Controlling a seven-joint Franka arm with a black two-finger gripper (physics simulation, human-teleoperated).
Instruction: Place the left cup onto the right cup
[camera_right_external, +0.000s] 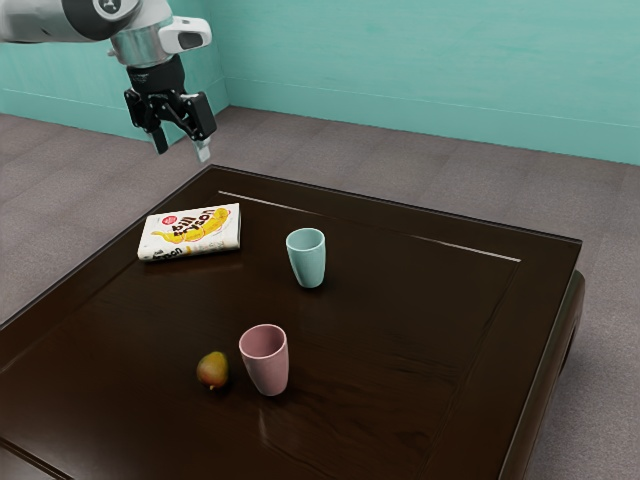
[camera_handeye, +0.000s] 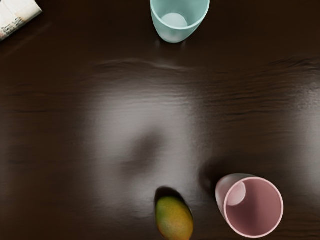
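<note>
Table (camera_right_external: 420, 330) dark wood in exterior view; teal wall (camera_right_external: 420, 60), grey floor (camera_right_external: 60, 180) behind. Gripper (camera_right_external: 182, 150) high near far corner at exterior view's left, fingers apart, holding nothing. Teal cup (camera_right_external: 306, 257) upright mid-table; pink cup (camera_right_external: 265, 359) upright nearer front edge, fruit (camera_right_external: 211, 370) just beside it; box (camera_right_external: 191, 231) lying flat. Wrist view: both cups empty, well apart.

A box and a fruit on our dark table

We see a dark wooden table (camera_right_external: 430, 330) with a raised rim, standing on a grey floor (camera_right_external: 70, 190) before a teal wall (camera_right_external: 420, 60). A flat white and yellow box (camera_right_external: 190, 232) lies face up at about ten o'clock from the table's middle in the exterior view, near the edge. A small yellow-green fruit (camera_right_external: 211, 370) with a red blush sits at about seven o'clock, well apart from the box.
</note>
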